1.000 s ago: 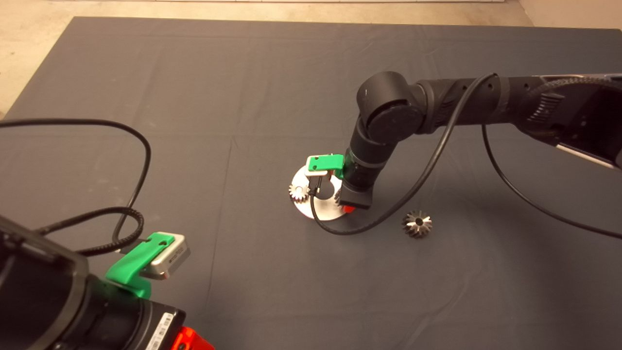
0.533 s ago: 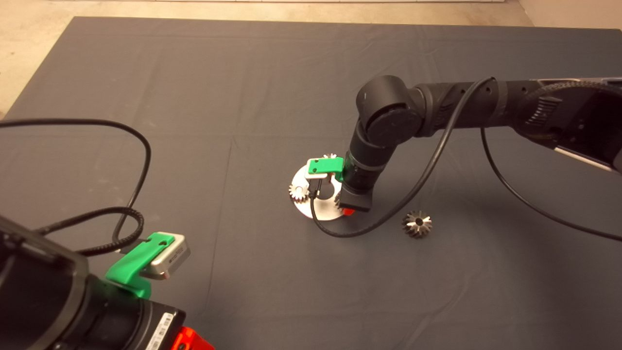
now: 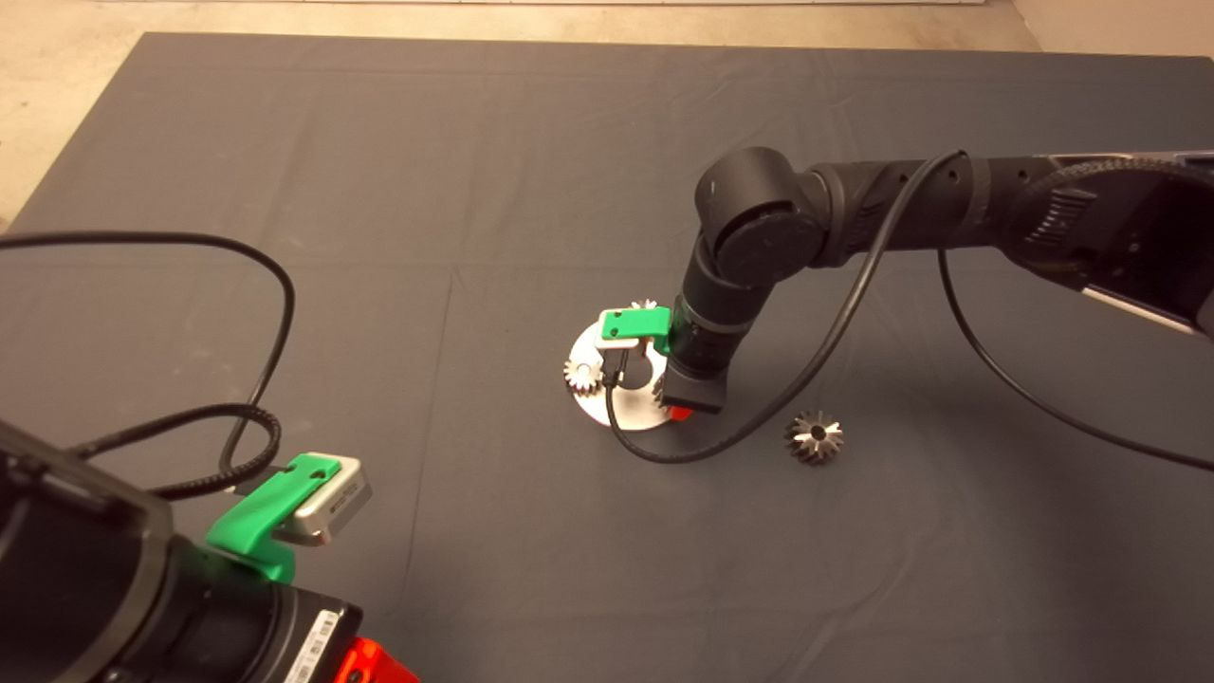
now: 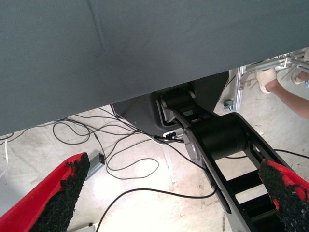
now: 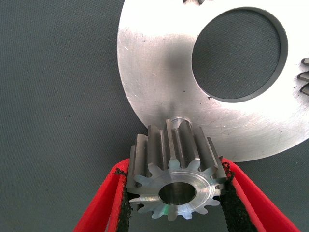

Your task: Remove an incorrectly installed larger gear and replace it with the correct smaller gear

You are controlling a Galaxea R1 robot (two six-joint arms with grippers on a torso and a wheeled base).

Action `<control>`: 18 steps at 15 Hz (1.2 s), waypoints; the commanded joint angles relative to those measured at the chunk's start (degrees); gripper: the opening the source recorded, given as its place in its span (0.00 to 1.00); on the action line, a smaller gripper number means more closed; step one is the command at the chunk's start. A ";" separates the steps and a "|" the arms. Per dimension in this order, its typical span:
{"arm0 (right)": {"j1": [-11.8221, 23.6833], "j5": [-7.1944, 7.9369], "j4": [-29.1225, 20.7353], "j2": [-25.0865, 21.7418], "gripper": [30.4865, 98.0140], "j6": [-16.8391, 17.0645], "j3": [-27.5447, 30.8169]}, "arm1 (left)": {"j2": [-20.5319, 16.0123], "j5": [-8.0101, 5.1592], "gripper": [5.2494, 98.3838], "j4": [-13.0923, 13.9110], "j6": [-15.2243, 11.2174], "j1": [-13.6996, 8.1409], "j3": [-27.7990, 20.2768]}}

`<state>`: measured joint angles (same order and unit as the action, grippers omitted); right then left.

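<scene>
While clamped in right gripper [image 5: 176,205], smaller gear [image 5: 176,181] bore-up.

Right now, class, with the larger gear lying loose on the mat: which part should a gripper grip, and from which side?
Grip the larger gear across its toothed rim, coming straight down from above: it seems to lie flat on the mat, centre hole up, its sides free all round. The right gripper is busy, shut on the smaller gear.

mat [image 3: 379,142]: dark grey, creased | floor [image 3: 57,85]: pale concrete | cables [image 4: 130,164]: black, loose
</scene>
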<state>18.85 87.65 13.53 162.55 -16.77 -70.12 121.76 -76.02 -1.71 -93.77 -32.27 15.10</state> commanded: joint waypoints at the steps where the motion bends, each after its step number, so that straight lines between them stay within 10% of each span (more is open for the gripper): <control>1: 1.11 7.35 1.59 0.45 0.17 0.09 0.09 | -0.34 0.26 0.92 0.83 -0.01 -0.43 -0.88; 18: 1.11 7.35 3.43 0.80 0.17 -0.01 -0.09 | -0.34 0.61 0.92 0.83 -0.01 -0.43 -0.88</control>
<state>18.85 87.63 14.40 162.74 -16.77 -70.14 121.72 -75.80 -1.71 -93.77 -32.27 15.10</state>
